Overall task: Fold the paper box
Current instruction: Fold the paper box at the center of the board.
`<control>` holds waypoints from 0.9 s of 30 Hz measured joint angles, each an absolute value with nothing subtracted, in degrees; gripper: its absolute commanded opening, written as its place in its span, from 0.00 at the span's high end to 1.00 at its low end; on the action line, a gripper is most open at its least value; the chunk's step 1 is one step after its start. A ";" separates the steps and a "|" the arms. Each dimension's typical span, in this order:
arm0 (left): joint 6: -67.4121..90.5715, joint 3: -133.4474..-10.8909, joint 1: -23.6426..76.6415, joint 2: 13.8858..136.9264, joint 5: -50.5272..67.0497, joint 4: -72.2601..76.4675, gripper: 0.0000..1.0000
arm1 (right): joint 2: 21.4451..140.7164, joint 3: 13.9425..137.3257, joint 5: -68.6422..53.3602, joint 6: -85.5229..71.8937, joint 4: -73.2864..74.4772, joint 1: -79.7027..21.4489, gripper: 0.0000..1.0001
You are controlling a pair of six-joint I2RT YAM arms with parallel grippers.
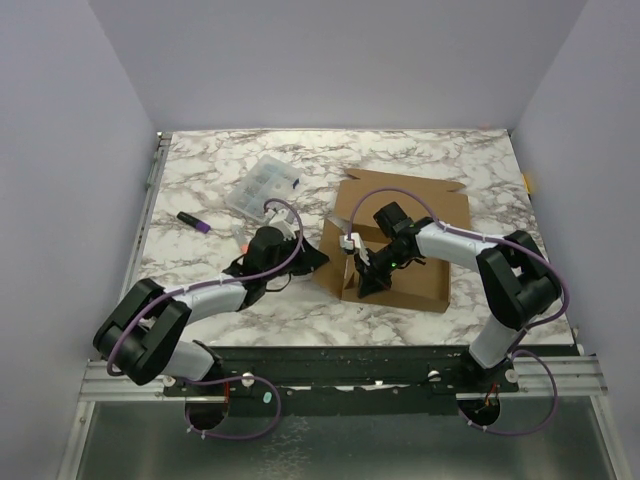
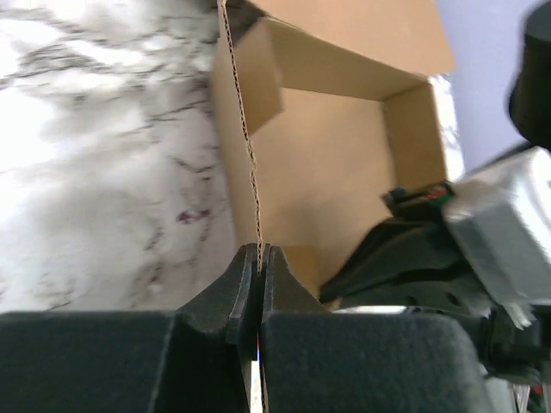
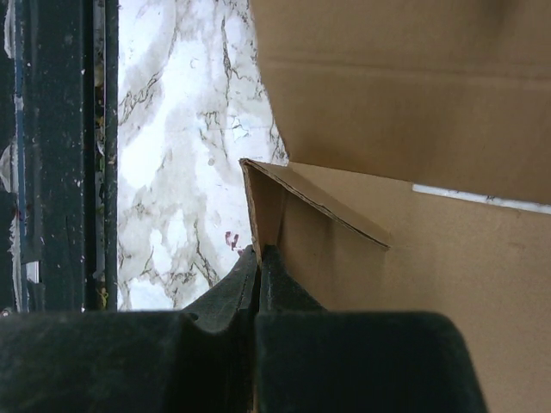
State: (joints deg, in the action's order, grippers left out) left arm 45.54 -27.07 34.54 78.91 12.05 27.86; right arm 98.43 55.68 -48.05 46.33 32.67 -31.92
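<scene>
Marble-look white top with grey veins, the table (image 1: 420, 155) fills the top view. Plain lilac walls (image 1: 330, 60) close it in at 9, 12 and 3 o'clock. A metal rail (image 1: 340, 375) carrying the arm bases runs along the 6 o'clock edge.

The paper box (image 1: 405, 250) lies just off table centre toward 3 o'clock. It is plain brown cardboard with no print, shallow, and half formed. Its 9 o'clock side wall is only part raised and leans outward, corner flaps are turned inward, and the inner floor is bare. A wide panel with a notched edge lies flat toward 12 o'clock. In the left wrist view the wall's raw corrugated edge shows.

The left gripper (image 2: 259, 252) comes in from 9 o'clock, its fingers pinched tight on the top edge of that leaning wall. The right gripper (image 3: 259, 252) reaches across from 3 o'clock, fingers also clamped with no gap on a raised cardboard wall at a folded corner on the box's 6 o'clock side.

A clear compartment case (image 1: 262, 185) sits at 10 o'clock, well apart from the box. A small purple marker (image 1: 195, 222) lies at 9 o'clock near the table edge.
</scene>
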 measured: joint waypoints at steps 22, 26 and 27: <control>45.80 -31.07 42.61 83.31 15.22 33.26 0.56 | 98.76 55.75 -48.01 44.03 32.62 -31.94 1.00; 46.76 -31.03 42.65 84.79 16.84 35.33 0.54 | 98.76 55.75 -48.01 44.01 32.62 -31.94 1.00; 47.11 -30.92 42.54 85.01 17.19 35.90 0.52 | 98.76 55.75 -48.01 43.99 32.60 -31.94 1.00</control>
State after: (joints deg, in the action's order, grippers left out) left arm 47.11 -30.92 42.54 85.01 17.19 35.90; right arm 98.76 55.75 -48.01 43.99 32.60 -31.94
